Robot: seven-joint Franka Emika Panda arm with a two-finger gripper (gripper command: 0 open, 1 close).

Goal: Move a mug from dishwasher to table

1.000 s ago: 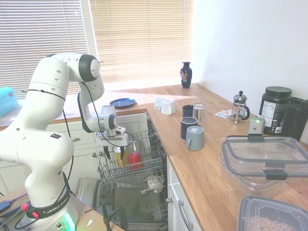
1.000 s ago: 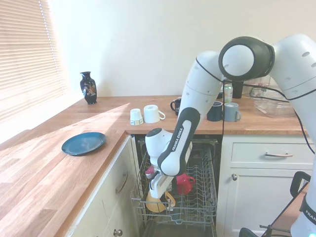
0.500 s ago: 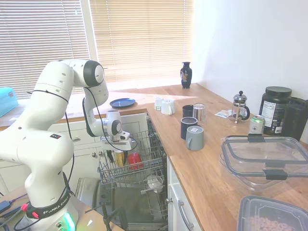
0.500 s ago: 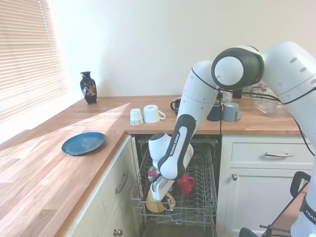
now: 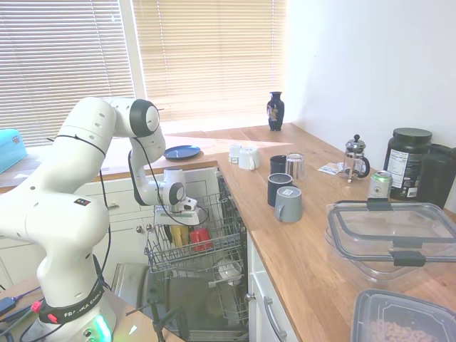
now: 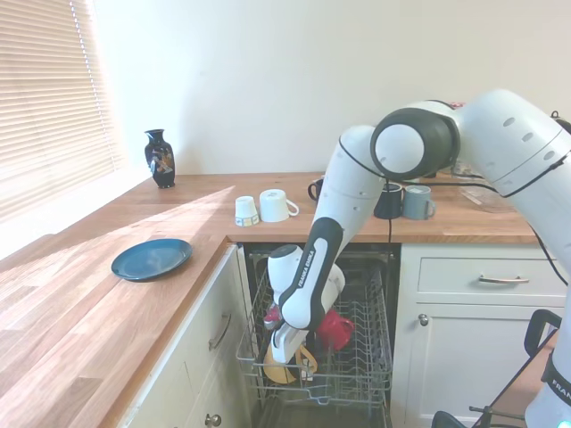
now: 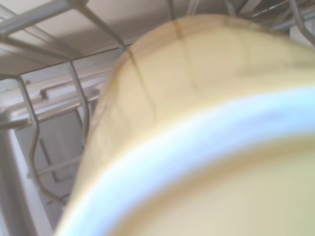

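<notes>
The yellow mug point(image 6: 287, 366) stands in the near left corner of the dishwasher's grey wire rack point(image 6: 361, 374), pulled out above the dark drop-down door point(image 5: 196, 303). My gripper point(image 6: 282, 348) is lowered into the rack right over the mug, at its rim. From the other side the gripper point(image 5: 173, 228) hides only the top of the mug point(image 5: 179, 236). In the wrist view the mug's yellow wall point(image 7: 197, 88) and pale rim fill the picture, blurred and very close. The wooden table point(image 5: 313, 242) runs alongside the dishwasher.
A red cup point(image 6: 335, 329) sits in the rack just beside the mug. On the countertop are a blue plate point(image 6: 152, 258), two white cups point(image 6: 268, 207), dark grey mugs point(image 5: 279, 187), a French press point(image 5: 354, 158), a vase point(image 5: 276, 110) and plastic containers point(image 5: 392, 239).
The arm's elbow has dropped and swung toward the counter, and the gripper has sunk deeper into the rack, down onto the yellow mug.
</notes>
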